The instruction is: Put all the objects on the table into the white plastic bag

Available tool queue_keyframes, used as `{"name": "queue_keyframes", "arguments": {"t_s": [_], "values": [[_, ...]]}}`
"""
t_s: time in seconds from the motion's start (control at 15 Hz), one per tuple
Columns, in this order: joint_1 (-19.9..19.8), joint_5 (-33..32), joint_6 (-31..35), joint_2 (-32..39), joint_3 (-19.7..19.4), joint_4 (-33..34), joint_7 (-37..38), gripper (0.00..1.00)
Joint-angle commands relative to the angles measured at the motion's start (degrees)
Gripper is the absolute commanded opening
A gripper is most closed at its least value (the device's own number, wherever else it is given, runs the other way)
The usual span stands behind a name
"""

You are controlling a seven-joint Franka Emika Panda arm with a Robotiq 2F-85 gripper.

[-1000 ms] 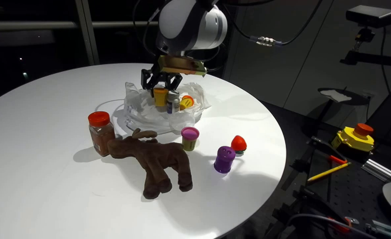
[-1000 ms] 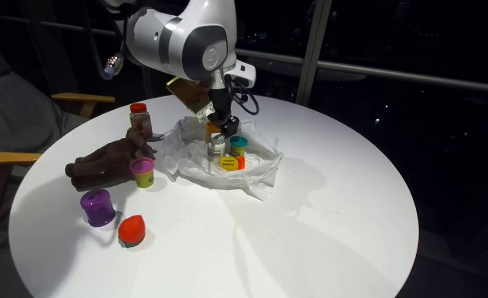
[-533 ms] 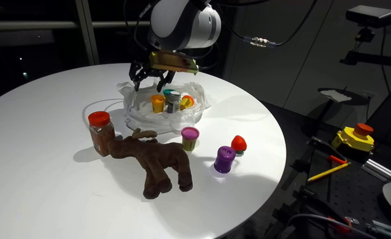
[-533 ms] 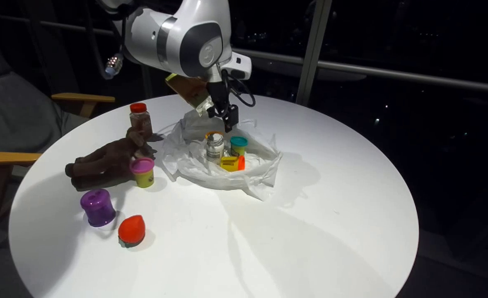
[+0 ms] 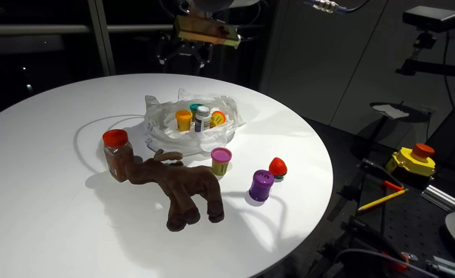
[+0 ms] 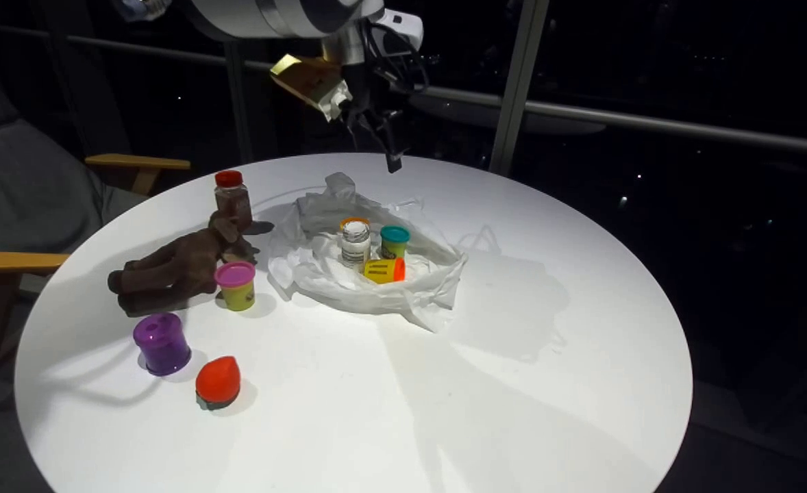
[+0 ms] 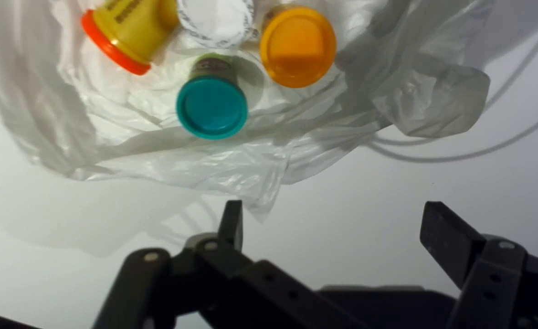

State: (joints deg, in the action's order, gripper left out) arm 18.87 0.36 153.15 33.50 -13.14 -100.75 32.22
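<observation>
White plastic bag [image 5: 175,142], sagging low; hand [image 7: 332,218], hovering empty, spread; brown toy animal [image 5: 187,179], its bulk possibly threatening overflow.

No legible text: print is blurred on the yellow tub [image 7: 136,25] and white bottle [image 6: 356,248], inside the edge of the counter [image 6: 547,418].

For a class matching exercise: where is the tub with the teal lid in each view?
In an exterior view: the tub, upper middle, partly behind the white bottle.
In an exterior view: the tub, at centre, right of the white bottle.
Wrist view: the tub, upper left of centre.
Shared landmark: the white bag.
</observation>
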Motion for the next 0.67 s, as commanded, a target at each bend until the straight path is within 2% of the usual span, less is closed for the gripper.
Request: {"name": "queue_keyframes", "arguments": {"t_s": [0.0,0.27,0.6], "values": [[2.0,-5.7,-5.6,-9.3,-3.2,-8.5,7.6,1.00],[-2.0,-7.2,-5.9,-17.1,-0.8,-19.3,10.1,1.00],[-6.5,-7.1,-4.6,-23.1,1.8,-34.6,9.0,1.00]]}}
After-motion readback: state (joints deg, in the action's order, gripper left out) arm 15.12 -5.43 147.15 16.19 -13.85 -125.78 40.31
